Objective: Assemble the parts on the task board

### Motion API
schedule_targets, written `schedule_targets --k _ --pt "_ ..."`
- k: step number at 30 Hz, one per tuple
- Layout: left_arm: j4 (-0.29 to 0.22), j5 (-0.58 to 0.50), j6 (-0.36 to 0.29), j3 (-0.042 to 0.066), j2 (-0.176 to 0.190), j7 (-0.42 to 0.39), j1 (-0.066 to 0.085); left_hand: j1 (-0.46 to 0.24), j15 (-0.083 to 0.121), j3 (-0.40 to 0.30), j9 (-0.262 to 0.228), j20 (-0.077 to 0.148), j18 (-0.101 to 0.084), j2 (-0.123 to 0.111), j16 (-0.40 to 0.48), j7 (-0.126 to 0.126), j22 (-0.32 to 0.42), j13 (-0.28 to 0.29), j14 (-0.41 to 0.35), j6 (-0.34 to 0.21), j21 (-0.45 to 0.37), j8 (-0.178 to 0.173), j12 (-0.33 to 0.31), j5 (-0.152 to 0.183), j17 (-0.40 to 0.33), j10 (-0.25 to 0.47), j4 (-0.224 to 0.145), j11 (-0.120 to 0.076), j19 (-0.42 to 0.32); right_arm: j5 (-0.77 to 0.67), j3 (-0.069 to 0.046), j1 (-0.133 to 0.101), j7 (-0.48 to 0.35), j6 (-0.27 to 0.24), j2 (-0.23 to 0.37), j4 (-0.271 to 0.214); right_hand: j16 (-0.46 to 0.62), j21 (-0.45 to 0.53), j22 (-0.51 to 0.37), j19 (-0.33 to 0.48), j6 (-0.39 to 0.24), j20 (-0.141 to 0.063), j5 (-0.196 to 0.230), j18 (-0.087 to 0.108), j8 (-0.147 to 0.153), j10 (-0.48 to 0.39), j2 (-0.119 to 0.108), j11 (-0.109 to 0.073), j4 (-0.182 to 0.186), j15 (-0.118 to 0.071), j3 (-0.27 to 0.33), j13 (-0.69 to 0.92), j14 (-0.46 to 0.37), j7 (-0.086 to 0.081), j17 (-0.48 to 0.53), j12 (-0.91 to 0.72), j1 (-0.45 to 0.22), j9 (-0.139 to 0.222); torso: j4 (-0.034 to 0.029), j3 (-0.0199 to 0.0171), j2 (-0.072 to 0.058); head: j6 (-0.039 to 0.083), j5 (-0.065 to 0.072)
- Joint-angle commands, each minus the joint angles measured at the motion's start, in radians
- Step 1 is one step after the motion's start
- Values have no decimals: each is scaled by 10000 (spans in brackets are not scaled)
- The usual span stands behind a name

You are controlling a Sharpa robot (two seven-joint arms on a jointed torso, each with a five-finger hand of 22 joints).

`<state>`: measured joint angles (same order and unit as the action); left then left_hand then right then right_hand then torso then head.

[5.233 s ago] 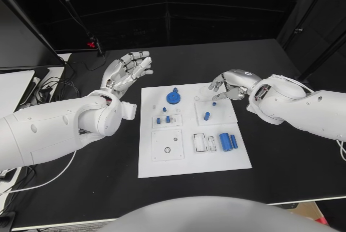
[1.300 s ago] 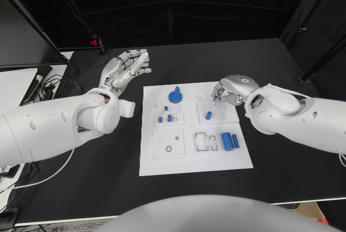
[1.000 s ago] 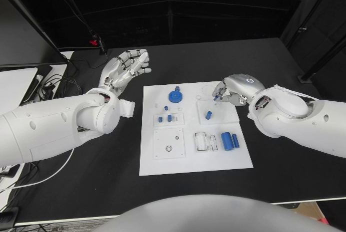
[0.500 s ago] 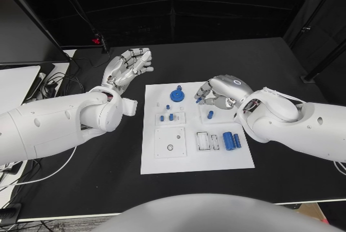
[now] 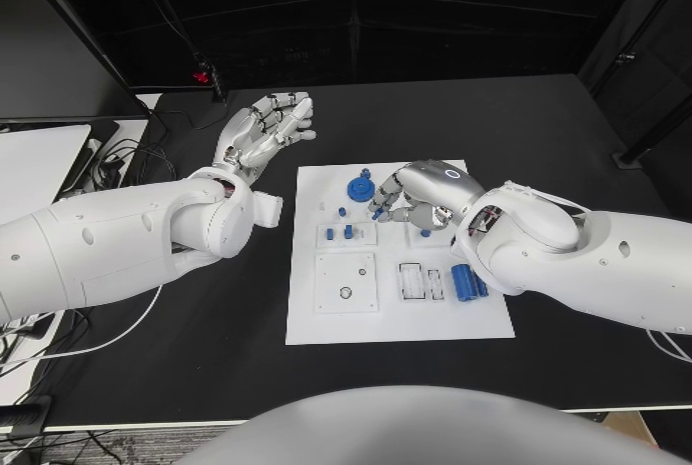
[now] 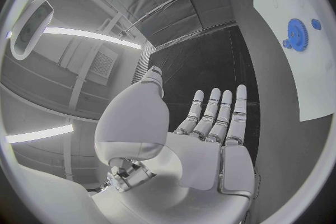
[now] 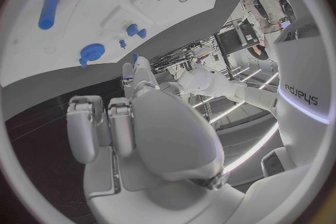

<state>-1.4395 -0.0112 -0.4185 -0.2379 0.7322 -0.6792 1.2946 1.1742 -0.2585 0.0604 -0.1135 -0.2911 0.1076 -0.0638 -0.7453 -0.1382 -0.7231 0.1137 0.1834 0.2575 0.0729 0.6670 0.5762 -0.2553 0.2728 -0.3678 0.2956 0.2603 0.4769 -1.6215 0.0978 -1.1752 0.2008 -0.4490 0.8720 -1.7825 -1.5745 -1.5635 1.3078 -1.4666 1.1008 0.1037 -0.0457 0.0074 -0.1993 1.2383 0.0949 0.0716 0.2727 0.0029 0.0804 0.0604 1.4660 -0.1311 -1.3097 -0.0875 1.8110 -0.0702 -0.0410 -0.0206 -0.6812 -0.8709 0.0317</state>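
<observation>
My right hand [image 5: 418, 193] over the white board [image 5: 397, 320], pinching a small blue part [image 5: 379, 213], my left hand [image 5: 268, 130] spread flat above the black bench [image 5: 548, 135]

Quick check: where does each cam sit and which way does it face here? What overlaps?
Head view: on the head, facing down at the task board; both arms, left hand, right hand.
Left wrist view: behind the left hand, facing along its flat fingers, which are apart, to the board's edge.
Right wrist view: behind the right hand, facing the board.
Shared: all three show the blue gear.
</observation>
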Motion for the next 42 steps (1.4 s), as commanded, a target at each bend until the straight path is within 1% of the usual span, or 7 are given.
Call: schedule_targets --k 1,7,11,15,20,30,42 --pt "11 -6 108 10 -23 -1242 12 -27 -18 -40 16 23 -160 91 -38 -1590 12 -12 -63 -67 -5 57 34 -35 -9 71 5 14 70 -131 2 113 16 453 -96 -65 37 15 2577 -967 39 99 -30 -45 43 52 -6 33 7 63 -70 -3 1048 -44 -2611 76 106 0 6 -1 7 -17 -80" --pt "21 -6 112 10 -30 -1239 11 -27 -18 -40 16 23 -160 91 -38 -1590 12 -12 -63 -67 -5 57 34 -35 -9 71 5 14 70 -468 6 373 64 688 -359 4 37 27 2570 -957 25 108 -31 -41 70 50 -7 41 4 71 -96 -2 1048 -55 -2611 106 115 4 23 -3 7 -17 -137" --pt "27 -6 111 10 -40 -1237 10 -27 -18 -40 16 23 -160 91 -38 -1590 12 -12 -63 -67 -5 57 34 -35 -9 71 5 14 70 -808 5 618 117 828 -425 -12 37 41 2562 -945 20 111 -31 -36 79 50 -9 44 0 74 -105 -2 1048 -58 -2611 117 121 6 0 -3 3 -17 -130" --pt "35 -6 109 10 -43 -1236 9 -29 -19 -44 28 24 -159 119 -70 -1591 22 -22 -74 -81 -3 75 70 -40 -41 94 4 15 75 -1060 5 783 146 978 -510 26 37 36 2564 -949 17 113 -32 -38 86 52 -11 44 -4 76 -113 -1 1048 -59 -2611 123 128 6 31 1 9 -17 -161" --pt "40 -6 120 10 -45 -1234 1 -30 -19 -45 30 24 -159 124 -77 -1591 24 -24 -76 -84 -2 78 77 -41 -47 99 4 15 75 -1202 5 931 133 1173 -591 70 37 43 2561 -944 -5 122 -31 -35 120 44 -38 55 -13 84 -130 -2 1048 -70 -2611 157 137 12 20 -4 8 -17 -119" --pt "31 -6 138 10 -20 -1223 -13 -31 -20 -52 38 23 -160 154 -98 -1591 30 -30 -83 -94 -1 90 101 -41 -69 114 2 15 77 -1422 4 1099 151 1333 -726 164 37 59 2551 -930 -28 141 -34 -30 180 38 -33 72 2 105 -185 0 1048 -82 -2611 210 126 17 28 3 4 -17 -82" --pt "2 -6 140 10 61 -1179 -15 -32 -20 -55 42 23 -160 166 -107 -1591 33 -33 -86 -98 -1 95 111 -41 -78 121 1 15 78 -1566 3 1128 221 1711 -909 244 37 91 2532 -903 -36 147 -31 -19 199 35 -43 81 17 110 -190 0 1048 -88 -2611 223 101 18 25 -3 -7 -17 -6"
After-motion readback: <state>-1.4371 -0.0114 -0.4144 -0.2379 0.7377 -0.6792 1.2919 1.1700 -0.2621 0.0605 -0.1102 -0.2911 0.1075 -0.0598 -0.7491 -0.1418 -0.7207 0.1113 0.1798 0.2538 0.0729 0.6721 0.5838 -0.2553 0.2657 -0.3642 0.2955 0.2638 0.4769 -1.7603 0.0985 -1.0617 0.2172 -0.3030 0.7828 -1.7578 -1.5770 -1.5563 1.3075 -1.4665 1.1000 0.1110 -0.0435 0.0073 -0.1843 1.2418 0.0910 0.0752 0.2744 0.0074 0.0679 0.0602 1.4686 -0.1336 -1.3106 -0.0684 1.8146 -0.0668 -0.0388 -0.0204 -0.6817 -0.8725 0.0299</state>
